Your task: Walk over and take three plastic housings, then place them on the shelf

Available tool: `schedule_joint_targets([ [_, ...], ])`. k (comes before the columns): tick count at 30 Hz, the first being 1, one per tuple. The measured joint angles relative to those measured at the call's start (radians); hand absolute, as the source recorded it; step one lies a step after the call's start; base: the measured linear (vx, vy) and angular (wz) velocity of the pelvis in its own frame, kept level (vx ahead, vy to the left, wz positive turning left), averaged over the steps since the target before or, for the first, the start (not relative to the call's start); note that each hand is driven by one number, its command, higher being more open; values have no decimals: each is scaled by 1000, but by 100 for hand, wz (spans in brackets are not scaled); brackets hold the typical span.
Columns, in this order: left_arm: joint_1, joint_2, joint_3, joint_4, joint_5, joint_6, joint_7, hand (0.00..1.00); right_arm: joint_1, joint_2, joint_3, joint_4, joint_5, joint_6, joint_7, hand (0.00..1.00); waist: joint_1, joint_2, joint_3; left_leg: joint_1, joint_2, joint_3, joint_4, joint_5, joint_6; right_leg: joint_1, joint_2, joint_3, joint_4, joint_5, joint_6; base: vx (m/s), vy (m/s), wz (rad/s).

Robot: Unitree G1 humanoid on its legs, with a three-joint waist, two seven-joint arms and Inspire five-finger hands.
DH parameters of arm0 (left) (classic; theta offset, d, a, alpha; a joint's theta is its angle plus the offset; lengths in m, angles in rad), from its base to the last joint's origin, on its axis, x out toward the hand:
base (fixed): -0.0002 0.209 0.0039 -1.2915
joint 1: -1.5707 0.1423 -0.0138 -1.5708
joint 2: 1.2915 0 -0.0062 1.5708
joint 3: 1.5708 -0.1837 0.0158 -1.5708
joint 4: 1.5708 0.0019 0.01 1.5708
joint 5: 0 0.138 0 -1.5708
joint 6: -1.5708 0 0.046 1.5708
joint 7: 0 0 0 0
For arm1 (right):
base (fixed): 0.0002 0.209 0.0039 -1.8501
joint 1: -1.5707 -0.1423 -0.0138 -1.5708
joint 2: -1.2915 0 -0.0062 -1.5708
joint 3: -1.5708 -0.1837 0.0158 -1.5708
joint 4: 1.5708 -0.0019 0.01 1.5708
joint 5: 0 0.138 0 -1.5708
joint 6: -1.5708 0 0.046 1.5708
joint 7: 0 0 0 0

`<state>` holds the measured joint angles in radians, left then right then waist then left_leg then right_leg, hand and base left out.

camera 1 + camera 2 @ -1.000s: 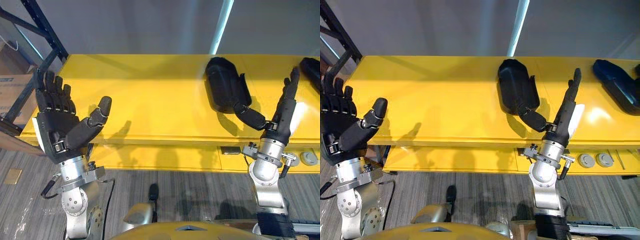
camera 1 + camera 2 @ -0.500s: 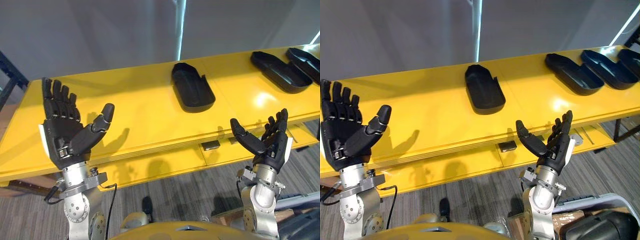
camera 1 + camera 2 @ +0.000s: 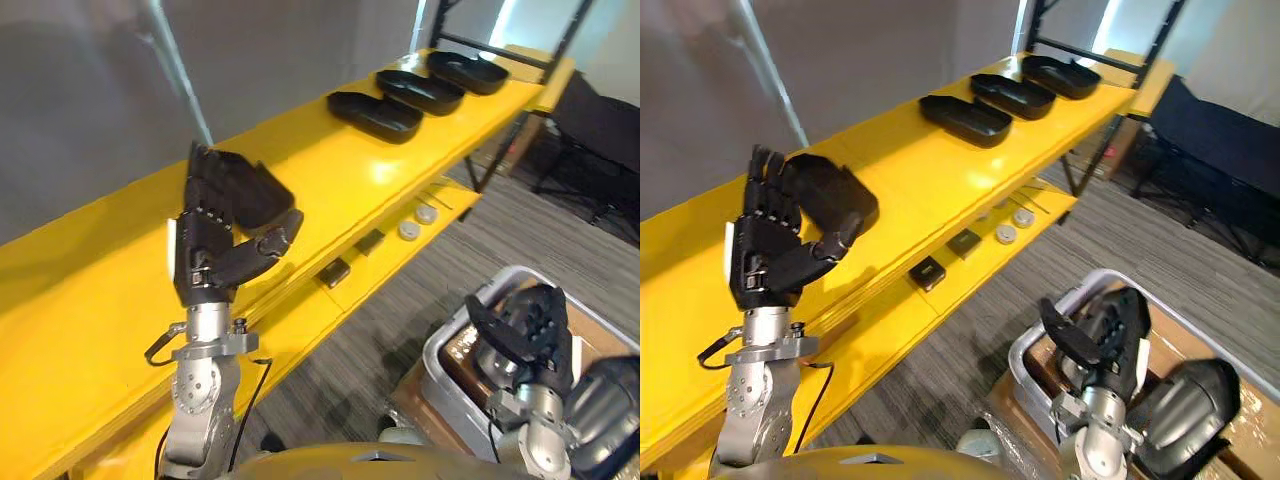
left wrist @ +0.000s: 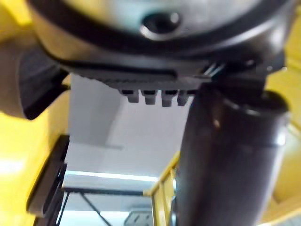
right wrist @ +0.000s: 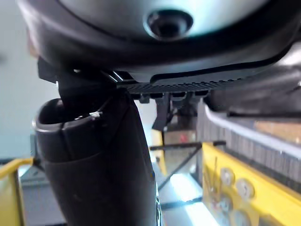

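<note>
Three black plastic housings (image 3: 375, 115) (image 3: 420, 92) (image 3: 468, 72) lie in a row at the far end of the yellow shelf (image 3: 330, 170). A fourth housing (image 3: 835, 195) lies nearer, right behind my left hand (image 3: 210, 250). That hand is raised in front of the shelf, open, fingers straight and thumb out, holding nothing. My right hand (image 3: 1100, 340) is low on the right, open and empty, over a grey bin (image 3: 1025, 350). A rounded black housing (image 3: 1185, 405) lies in the bin beside it.
The shelf's lower level carries round discs (image 3: 415, 222) and small dark blocks (image 3: 335, 272). A dark rack frame (image 3: 560, 40) rises at the shelf's far end. A dark chair-like shape (image 3: 600, 130) stands on the grey floor to the right.
The whole picture has swung to the right, so the camera has turned. The grey bin with a housing has come into view under my right hand. Both hands stay open and empty.
</note>
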<state>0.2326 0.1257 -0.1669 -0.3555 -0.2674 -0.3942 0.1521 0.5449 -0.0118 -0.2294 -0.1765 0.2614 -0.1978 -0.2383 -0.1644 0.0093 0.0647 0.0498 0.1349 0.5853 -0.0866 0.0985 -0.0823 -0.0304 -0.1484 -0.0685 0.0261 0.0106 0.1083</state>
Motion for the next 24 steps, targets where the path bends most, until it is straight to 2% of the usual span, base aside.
schedule_joint_targets([
  [3,-43,9,-29,21,0,0,30,100,-5,8,-13,0,-1,-8,14,100,-6,-4,4,-20,23,22,26,-7,-14,-25,23,26,-13,15,-13,16,-70,-39],
  [4,-79,17,-44,52,0,0,44,100,-15,7,-9,0,-5,-12,18,100,-5,-11,11,-68,50,2,121,-50,-16,-43,32,38,-11,18,-19,-10,-86,-45],
  [5,-91,18,-54,69,0,1,68,100,-42,-9,-1,0,-13,-18,24,100,3,-9,25,-122,71,-92,238,-121,-15,-57,52,67,-12,27,-30,-16,-92,-62],
  [6,-89,18,-55,73,0,1,81,100,-60,-24,7,0,-13,-26,28,100,12,-2,39,-139,70,-160,290,-159,-14,-58,65,91,-14,33,-33,-30,-63,-111],
  [8,-70,18,-59,76,1,1,114,100,-125,-85,28,0,-6,-45,66,100,46,32,62,-178,61,-359,409,-271,-22,-60,106,181,-41,60,-38,-10,12,-125],
  [10,-66,18,-61,70,0,-2,129,100,-162,-126,42,1,1,-49,85,100,71,46,70,-186,51,-444,445,-315,-25,-70,123,235,-48,74,-31,36,70,-99],
  [12,-68,19,-60,65,3,-9,140,100,-217,-171,60,11,33,-61,113,100,77,50,80,-203,48,-446,475,-342,-21,-93,125,270,-49,94,-15,31,83,-69],
  [13,-71,19,-58,60,4,-16,148,100,-255,-186,72,25,40,-74,117,100,80,44,93,-207,48,-432,489,-352,-18,-101,125,280,-50,103,-11,1,64,-35],
  [15,-71,19,-51,52,5,-17,160,100,-291,-190,88,58,41,-92,123,100,84,32,102,-209,45,-415,497,-360,-11,-110,122,292,-51,113,-5,-10,70,-29],
  [18,-73,19,-52,31,3,-22,168,100,-282,-189,107,91,62,-102,123,100,88,28,104,-209,32,-415,507,-372,2,-108,111,290,-46,113,-3,-13,80,-3],
  [21,-78,19,-71,10,3,-43,165,100,-236,-169,114,167,77,-105,119,100,88,31,113,-205,32,-427,545,-392,8,-107,115,291,-11,110,1,-32,99,-9],
  [24,-78,24,-85,-4,3,-43,139,100,-149,-70,102,181,142,-120,130,100,84,26,170,-138,22,-394,568,-410,23,-99,114,293,80,91,28,-97,112,-39],
])
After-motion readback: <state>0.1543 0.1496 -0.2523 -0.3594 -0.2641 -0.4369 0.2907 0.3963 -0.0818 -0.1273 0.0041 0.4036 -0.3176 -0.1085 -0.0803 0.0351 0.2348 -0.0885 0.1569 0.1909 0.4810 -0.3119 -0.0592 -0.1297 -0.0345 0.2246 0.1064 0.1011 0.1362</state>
